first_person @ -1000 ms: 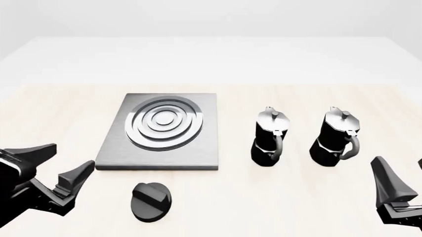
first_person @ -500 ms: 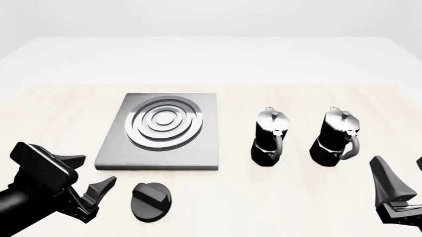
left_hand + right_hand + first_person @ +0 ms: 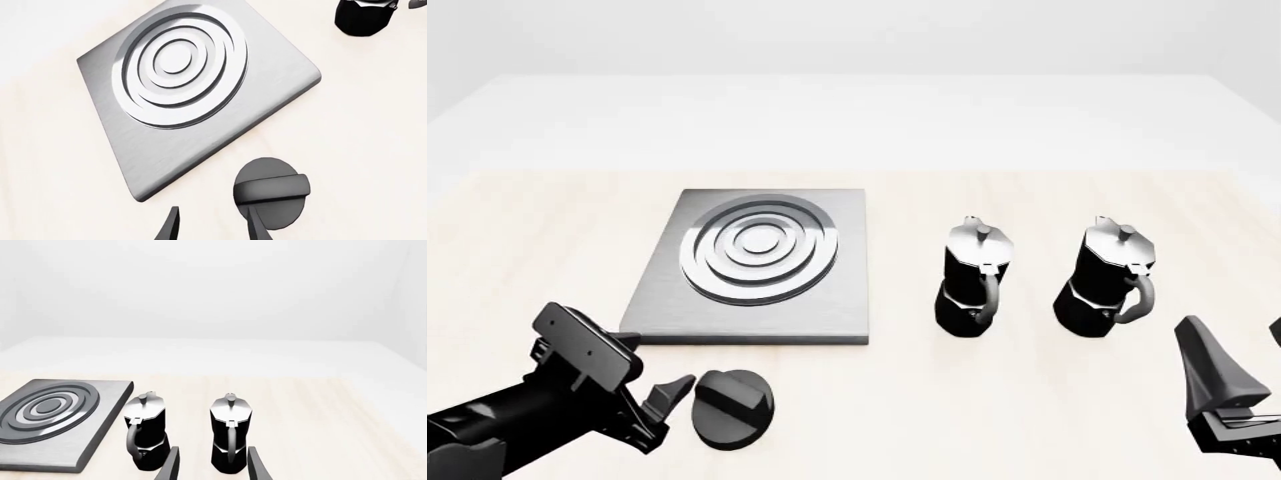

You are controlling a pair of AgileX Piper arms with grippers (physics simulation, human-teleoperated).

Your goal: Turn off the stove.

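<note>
The stove is a square brushed-grey plate (image 3: 843,300) with raised silver burner rings (image 3: 758,248). Its separate round black ridged knob (image 3: 733,407) lies on the table just in front of the plate. My left gripper (image 3: 657,388) is open and empty, low over the table, right beside the knob's left edge. In the left wrist view the knob (image 3: 271,192) sits by one fingertip (image 3: 255,226) of the left gripper (image 3: 212,227), with the plate (image 3: 273,85) beyond. My right gripper (image 3: 1244,368) is open and empty at the front right.
Two black-and-silver moka pots (image 3: 974,280) (image 3: 1108,280) stand upright to the right of the stove. In the right wrist view they (image 3: 145,432) (image 3: 230,432) stand just beyond the right gripper (image 3: 212,467), with the stove (image 3: 100,440) beside them.
My left gripper has moved right and down, from the front left edge to right beside the knob. The right arm, knob and pots have not moved.
</note>
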